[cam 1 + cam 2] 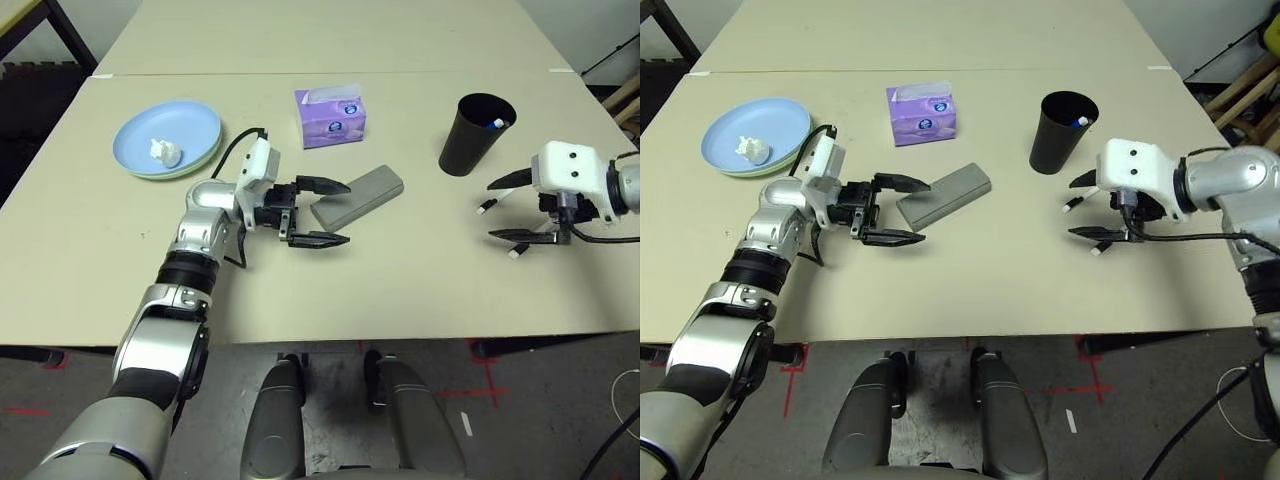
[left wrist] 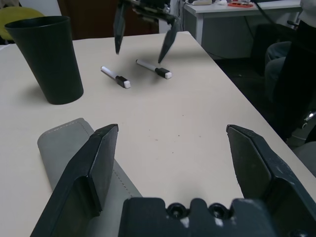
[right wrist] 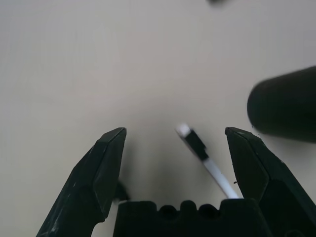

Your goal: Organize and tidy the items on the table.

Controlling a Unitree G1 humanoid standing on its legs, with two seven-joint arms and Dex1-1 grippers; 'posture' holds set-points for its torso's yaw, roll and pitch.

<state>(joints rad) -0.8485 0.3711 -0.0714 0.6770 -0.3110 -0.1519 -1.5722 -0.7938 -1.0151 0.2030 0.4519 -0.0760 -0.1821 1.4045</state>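
On the pale desk point(image 1: 400, 290): left hand point(image 1: 318, 212), spread, beside one grey glasses case point(image 1: 357, 198); right hand point(image 1: 515, 207), spread, above two pens point(image 2: 115, 77); one black cup point(image 1: 477, 135) holding a pen point(image 1: 495, 124); one purple tissue box point(image 1: 331, 117); and stacked blue and green plates point(image 1: 150, 130) bearing crumpled tissue point(image 1: 166, 152), are present.

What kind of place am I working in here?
Probably a lab or workshop: red tape marks on the grey floor, loose cables by the table, and a second white desk beyond it.
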